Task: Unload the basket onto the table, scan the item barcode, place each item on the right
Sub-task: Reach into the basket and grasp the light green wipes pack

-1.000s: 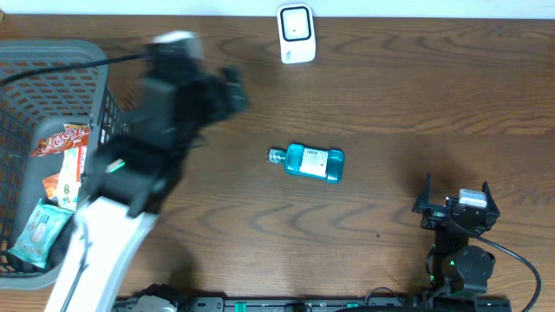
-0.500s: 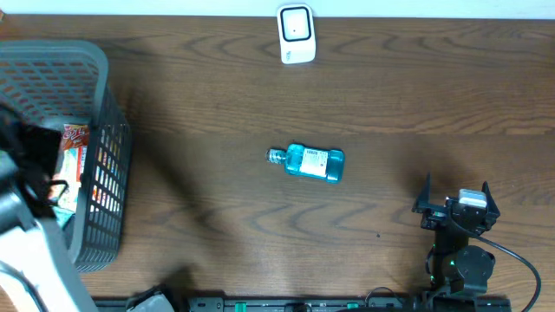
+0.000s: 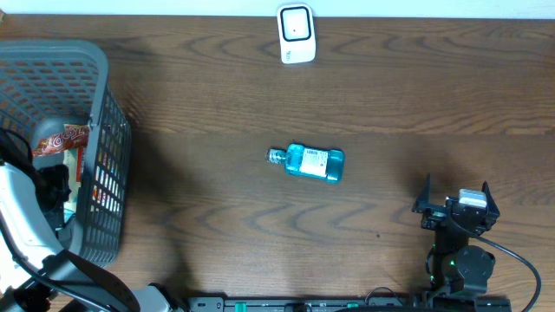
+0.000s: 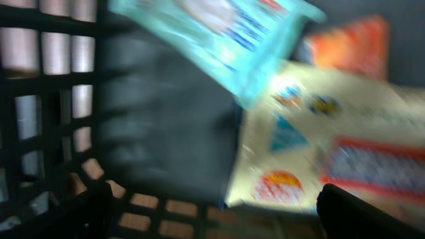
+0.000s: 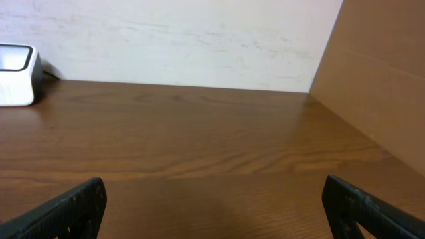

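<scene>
A blue bottle (image 3: 308, 162) lies on its side mid-table, its cap pointing left. The white scanner (image 3: 296, 33) stands at the back edge and also shows as the scanner (image 5: 14, 65) at the right wrist view's left. My left gripper (image 3: 54, 192) is down inside the grey basket (image 3: 106, 186). In its own blurred view the left gripper (image 4: 216, 212) is open just above a cream packet (image 4: 332, 146), with a teal packet (image 4: 219, 33) and an orange packet (image 4: 345, 46) beyond. My right gripper (image 3: 455, 201) stands open and empty at the front right, as the right gripper (image 5: 212, 206) shows over bare wood.
A red snack packet (image 3: 62, 139) lies in the basket beside my left arm. The basket's lattice wall (image 4: 53, 99) stands close on the left of the left gripper. A brown cardboard panel (image 5: 378, 79) rises at the table's right side.
My left arm has swung left from over the table beside the basket and dropped into the basket. The bottle, the scanner and the right arm have not moved.
</scene>
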You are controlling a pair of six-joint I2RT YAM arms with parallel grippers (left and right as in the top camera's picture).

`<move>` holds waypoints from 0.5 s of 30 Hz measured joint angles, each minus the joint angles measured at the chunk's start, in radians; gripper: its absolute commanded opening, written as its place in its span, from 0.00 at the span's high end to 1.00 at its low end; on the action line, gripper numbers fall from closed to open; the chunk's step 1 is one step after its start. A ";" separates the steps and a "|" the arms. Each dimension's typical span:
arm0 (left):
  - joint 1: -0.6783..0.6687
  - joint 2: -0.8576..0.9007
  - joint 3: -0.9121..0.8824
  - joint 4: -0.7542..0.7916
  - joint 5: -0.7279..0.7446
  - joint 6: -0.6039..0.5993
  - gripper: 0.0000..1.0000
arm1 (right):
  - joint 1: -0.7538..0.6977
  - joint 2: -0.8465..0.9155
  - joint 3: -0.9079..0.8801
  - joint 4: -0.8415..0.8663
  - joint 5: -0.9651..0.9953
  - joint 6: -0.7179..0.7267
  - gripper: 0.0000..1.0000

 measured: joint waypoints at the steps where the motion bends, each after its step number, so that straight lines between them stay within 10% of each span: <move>1: 0.000 0.000 -0.012 0.000 -0.032 -0.042 0.02 | 0.000 0.000 0.000 0.000 0.000 0.000 0.01; 15: 0.002 0.000 -0.244 0.200 -0.310 -0.336 0.02 | 0.000 0.000 0.000 0.000 0.000 0.000 0.01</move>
